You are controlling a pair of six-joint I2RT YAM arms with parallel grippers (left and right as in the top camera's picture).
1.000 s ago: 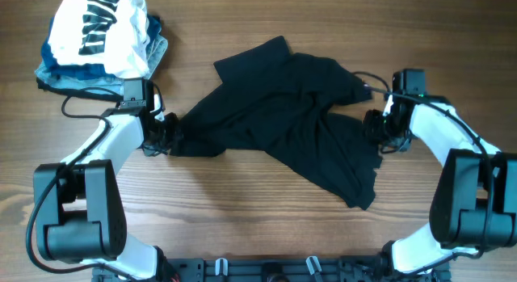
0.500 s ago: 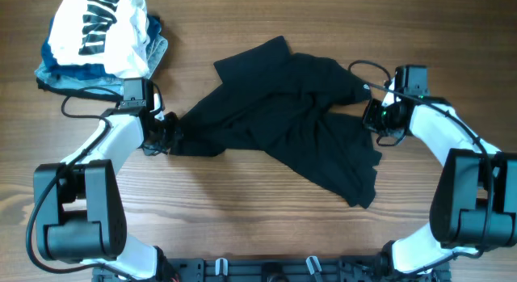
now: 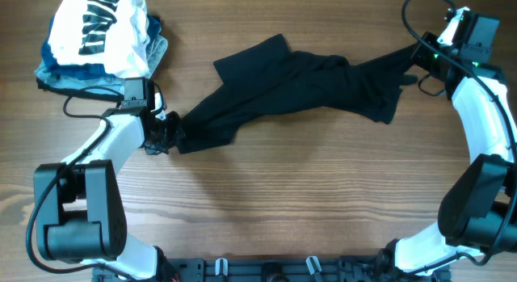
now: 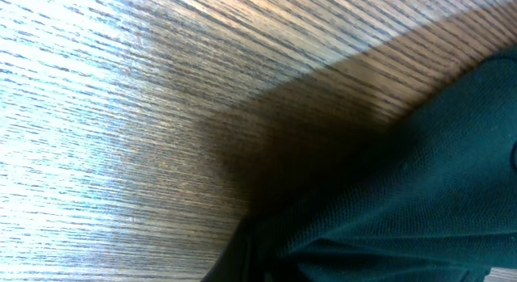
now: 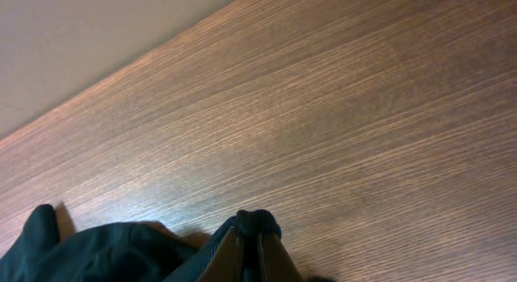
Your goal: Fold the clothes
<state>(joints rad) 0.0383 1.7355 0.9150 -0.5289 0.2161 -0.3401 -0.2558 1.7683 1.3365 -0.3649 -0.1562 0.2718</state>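
Observation:
The clothes, a black T-shirt [image 3: 299, 88], hang stretched in a crumpled band across the middle of the wooden table [image 3: 283, 201]. My left gripper [image 3: 167, 135] is shut on the shirt's left end, low at the table. Dark fabric [image 4: 420, 177] fills the lower right of the left wrist view and hides the fingers there. My right gripper [image 3: 418, 65] is at the far right back, shut on the shirt's right end. In the right wrist view its fingertips [image 5: 242, 254] pinch a small bunched fold of fabric [image 5: 257, 221] above the wood.
A white garment with black lettering [image 3: 105, 31] lies on light-blue denim [image 3: 56, 70] at the back left corner. A black cable [image 3: 85, 96] loops beside my left arm. The table's far edge [image 5: 121, 68] shows in the right wrist view.
My right gripper shut on the shirt's right side, then rose and moved to the far back right, pulling the shirt out into a long band. The left gripper stayed put.

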